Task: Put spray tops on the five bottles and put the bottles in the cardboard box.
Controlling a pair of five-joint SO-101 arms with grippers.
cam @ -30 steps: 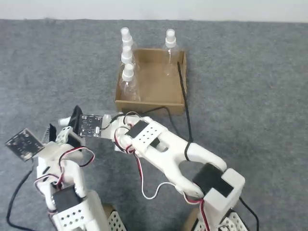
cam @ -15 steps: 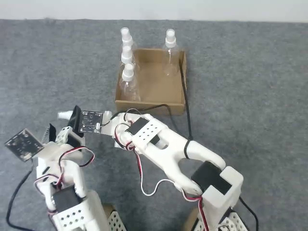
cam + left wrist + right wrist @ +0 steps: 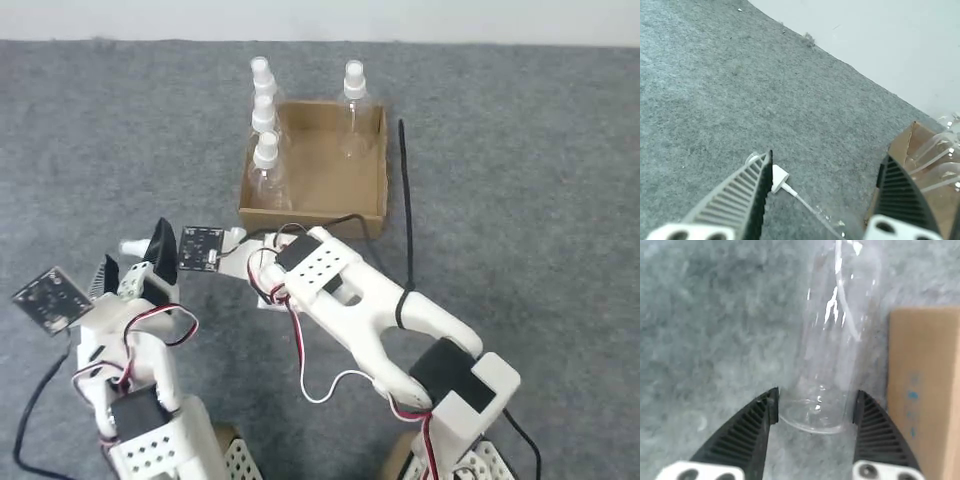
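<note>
The right end effector (image 3: 815,395) is clamped on the base end of the fifth bottle (image 3: 832,350), one jaw on each side of the clear wall. It holds the bottle low over the grey surface (image 3: 500,150), just beside the near corner of the cardboard box (image 3: 310,215). The left end effector (image 3: 829,156) has its jaws wide apart and grips nothing. The white spray top (image 3: 777,176) sits right at the tip of one of its jaws, with its thin tube trailing back toward the bottle body. The top is not in the bottle's neck.

Four capped bottles (image 3: 267,165) already stand in the box, three along one side wall and one at the far corner opposite, so this is the last one.

The step in hand appears to be drawing the bottle away from that top. To fix the top well, the right arm should keep the bottle steady and in line. The left jaws should be centred around the white head before they close, since only one tip is near it now. Squeeze the head, not the tube, and push along the bottle's axis so the clear wall does not slip out of the right jaws. A black cable (image 3: 405,200) runs beside the box and should be kept out of the way during the lift in.
</note>
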